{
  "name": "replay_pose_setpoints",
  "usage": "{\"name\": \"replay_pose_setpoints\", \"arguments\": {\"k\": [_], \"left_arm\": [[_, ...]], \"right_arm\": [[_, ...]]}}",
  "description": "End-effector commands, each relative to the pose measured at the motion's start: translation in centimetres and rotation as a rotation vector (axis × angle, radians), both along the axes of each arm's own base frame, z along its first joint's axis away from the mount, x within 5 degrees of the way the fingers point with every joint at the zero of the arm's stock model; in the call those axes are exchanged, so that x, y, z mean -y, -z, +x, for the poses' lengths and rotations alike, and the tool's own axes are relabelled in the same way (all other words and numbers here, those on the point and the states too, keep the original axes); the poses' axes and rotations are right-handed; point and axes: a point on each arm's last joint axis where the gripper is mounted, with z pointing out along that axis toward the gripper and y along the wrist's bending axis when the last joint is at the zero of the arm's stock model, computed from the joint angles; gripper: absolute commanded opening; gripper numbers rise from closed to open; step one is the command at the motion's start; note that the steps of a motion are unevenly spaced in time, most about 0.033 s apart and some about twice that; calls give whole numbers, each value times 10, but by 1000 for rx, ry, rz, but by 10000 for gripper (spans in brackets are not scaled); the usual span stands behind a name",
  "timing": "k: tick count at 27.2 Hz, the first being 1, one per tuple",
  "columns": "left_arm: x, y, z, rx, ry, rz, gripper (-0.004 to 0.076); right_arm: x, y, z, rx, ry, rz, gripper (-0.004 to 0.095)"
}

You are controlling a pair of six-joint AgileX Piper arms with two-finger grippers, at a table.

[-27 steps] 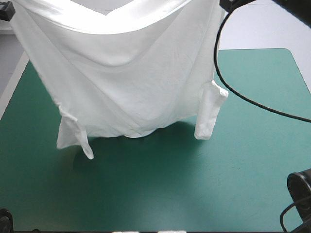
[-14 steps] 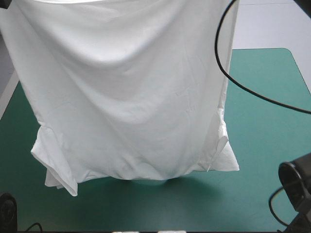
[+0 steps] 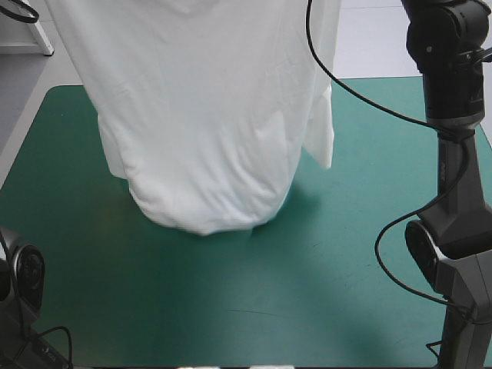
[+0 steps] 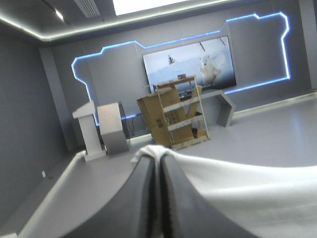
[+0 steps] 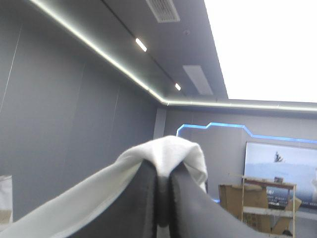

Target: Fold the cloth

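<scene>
1. More of the teal-green surface (image 3: pixel 231 307) shows toward 6 o'clock than just before, when the lower edge of the T-shirt (image 3: pixel 207 115) reached nearer that side.
2. The T-shirt hangs over the surface's middle toward 12 o'clock. Its rounded lower end is at the cover or just above it; which, I cannot tell. Earlier it spread wide from 9 to 3 o'clock; now it is gathered narrower.
3. One sleeve (image 3: pixel 323 138) dangles at the shirt's 3 o'clock side, off the cover and higher than before.
4. The left pincer (image 4: pixel 156 158), raised, is pressed nearly together, pinching a white fold of the T-shirt.
5. The right pincer (image 5: pixel 163 173), also raised, pinches the T-shirt, with cloth draped over its tips.
</scene>
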Motion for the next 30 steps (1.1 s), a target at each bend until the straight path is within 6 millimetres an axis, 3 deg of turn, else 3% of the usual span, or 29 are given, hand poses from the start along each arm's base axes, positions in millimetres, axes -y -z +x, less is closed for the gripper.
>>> {"name": "replay_pose_setpoints", "arguments": {"k": [1, 5, 8, 13, 19, 22, 23, 27, 28, 30], "left_arm": [[1, -36, -39, 221, -38, -24, 19], [1, -37, -40, 233, -47, -7, 19], [2, -28, -29, 164, -35, 31, 19], [6, 12, 12, -94, 46, 74, 19], [6, 87, 76, -464, 151, 18, 19], [5, 135, 102, -667, 187, -19, 19], [5, 167, 113, -795, 211, -1, 19], [6, 225, 117, -1034, 266, 42, 19], [6, 246, 112, -1127, 281, 16, 19], [7, 262, 95, -1206, 271, -11, 19]], "right_arm": [[25, -31, -39, 182, 59, 78, -18], [35, -27, -32, 120, 80, 46, -18], [40, -17, -21, -16, 62, 10, -18], [42, 30, 22, -410, -5, -43, -18], [33, 124, 93, -907, -60, -117, -17], [26, 179, 124, -1134, -100, -146, -17], [19, 201, 137, -1197, -172, -119, -17], [3, 223, 143, -1291, -242, -111, -15], [-8, 226, 138, -1331, -252, -132, -15], [-21, 223, 118, -1385, -220, -192, -15]]}}
